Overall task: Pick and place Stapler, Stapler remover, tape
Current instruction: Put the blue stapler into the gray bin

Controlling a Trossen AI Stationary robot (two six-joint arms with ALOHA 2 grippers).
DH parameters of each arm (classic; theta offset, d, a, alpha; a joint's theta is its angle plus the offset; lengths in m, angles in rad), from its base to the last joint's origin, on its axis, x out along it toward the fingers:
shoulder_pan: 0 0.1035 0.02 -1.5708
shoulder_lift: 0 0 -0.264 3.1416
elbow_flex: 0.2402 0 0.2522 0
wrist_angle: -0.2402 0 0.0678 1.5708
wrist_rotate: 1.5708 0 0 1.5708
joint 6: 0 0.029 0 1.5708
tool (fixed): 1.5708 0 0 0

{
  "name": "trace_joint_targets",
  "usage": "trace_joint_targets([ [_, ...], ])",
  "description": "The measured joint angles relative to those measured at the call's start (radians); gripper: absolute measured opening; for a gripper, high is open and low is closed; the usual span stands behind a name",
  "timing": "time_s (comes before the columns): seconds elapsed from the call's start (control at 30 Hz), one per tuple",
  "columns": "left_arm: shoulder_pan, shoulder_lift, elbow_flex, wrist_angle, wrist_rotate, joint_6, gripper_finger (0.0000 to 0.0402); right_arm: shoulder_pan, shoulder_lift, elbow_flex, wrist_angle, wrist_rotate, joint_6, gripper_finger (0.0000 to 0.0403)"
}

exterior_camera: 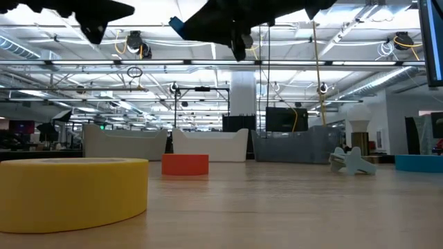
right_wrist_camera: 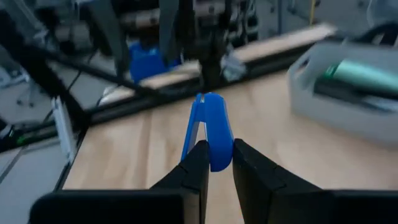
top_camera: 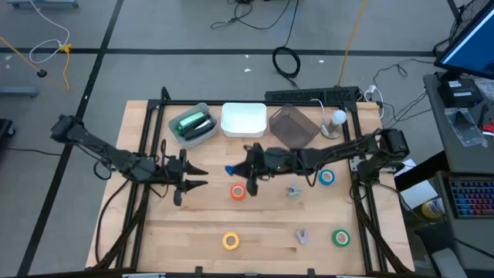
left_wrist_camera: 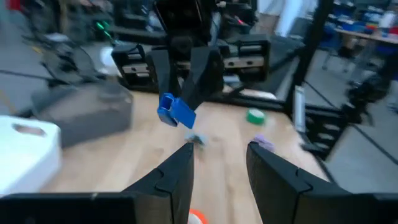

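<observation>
A blue stapler [right_wrist_camera: 210, 140] remover is held clamped between the fingers of the right end effector [right_wrist_camera: 216, 160], lifted above the bench [top_camera: 255, 224] near its middle. It is seen as a short, glossy blue body with a rounded nose and a lighter strip along its slot; from above it shows at 9 o'clock of the right end effector [top_camera: 245, 171], just beyond the orange tape [top_camera: 238, 191].

The left end effector [left_wrist_camera: 219, 168] is held with its fingers parted and nothing between them, at 9 o'clock of the bench centre, facing the stapler remover.

The tape is seen as four small rings lying flat on the bench: orange at the centre, blue [top_camera: 326, 177] at 3 o'clock, yellow [top_camera: 231, 241] at 6 o'clock and green [top_camera: 340, 238] at 4 o'clock. Two small grey pieces [top_camera: 294, 190] lie between them; what they are cannot be told.

At 12 o'clock three bins are lined up: a clear one [top_camera: 202, 114] with a green item [top_camera: 193, 123], a white one [top_camera: 244, 120] and a dark one [top_camera: 293, 127].
</observation>
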Motion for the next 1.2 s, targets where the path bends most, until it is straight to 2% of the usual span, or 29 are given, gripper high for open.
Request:
trace_joint_targets([
  [0.13,0.059,0.048,0.0,0.106,-0.026,0.05,0.0147,-0.029,0.0,0.0,0.042,-0.022,-0.055,0.0049],
  [0.27,0.142,0.091,0.0,0.176,-0.026,0.039,0.0147,-0.048,0.0,0.0,0.082,-0.034,-0.103,0.0049],
  [0.43,0.235,0.145,0.0,0.246,0.007,-0.05,0.0147,-0.056,0.0,0.0,0.078,-0.016,-0.19,0.0049],
  [0.5,0.256,0.161,0.0,0.257,0.008,-0.104,0.0147,-0.057,0.0,0.0,0.078,0.029,-0.226,0.0049],
  [0.8,0.271,0.209,0.0,0.345,0.008,-0.172,0.0147,-0.061,0.0,0.0,0.069,0.209,-0.372,0.0049],
  [1.2,0.331,0.303,0.001,0.427,0.011,-0.27,0.0147,-0.063,0.0,0.0,0.069,0.213,-0.403,0.0049],
])
